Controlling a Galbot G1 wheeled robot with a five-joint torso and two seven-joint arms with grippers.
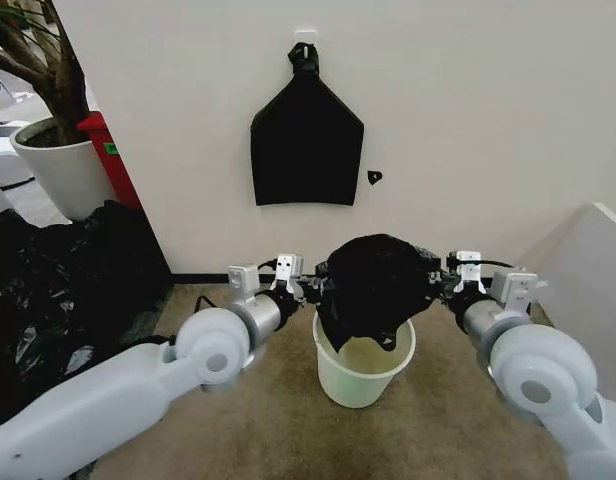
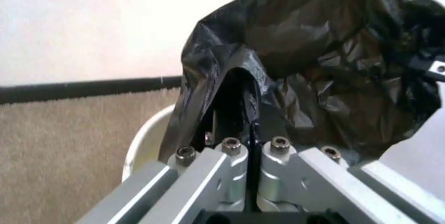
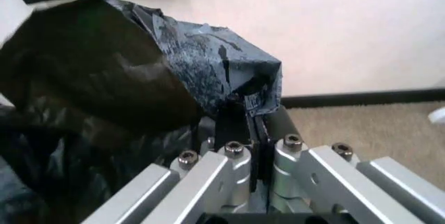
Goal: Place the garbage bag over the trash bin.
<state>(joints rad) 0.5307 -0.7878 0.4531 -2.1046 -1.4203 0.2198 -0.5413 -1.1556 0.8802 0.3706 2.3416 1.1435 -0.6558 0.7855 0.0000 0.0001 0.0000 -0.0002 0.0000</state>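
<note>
The garbage bag (image 1: 373,285), glossy black and wrinkled, is stretched between both grippers just above the trash bin (image 1: 363,378), a cream-white bucket on the carpet. Its lower edge hides the bin's rim at the back. My left gripper (image 1: 315,291) is shut on the bag's left edge, and the film (image 2: 313,67) bunches around the closed fingers (image 2: 236,110). On the opposite side my right gripper (image 1: 435,283) is shut on the bag's right edge (image 3: 139,78). A sliver of the bin's rim (image 2: 143,140) shows under the bag in the left wrist view.
A flat black bag (image 1: 306,140) hangs from a hook on the wall behind. A large heap of black plastic film (image 1: 58,290) lies at the left, beside a white plant pot (image 1: 63,170). A pale panel (image 1: 588,270) stands at the right.
</note>
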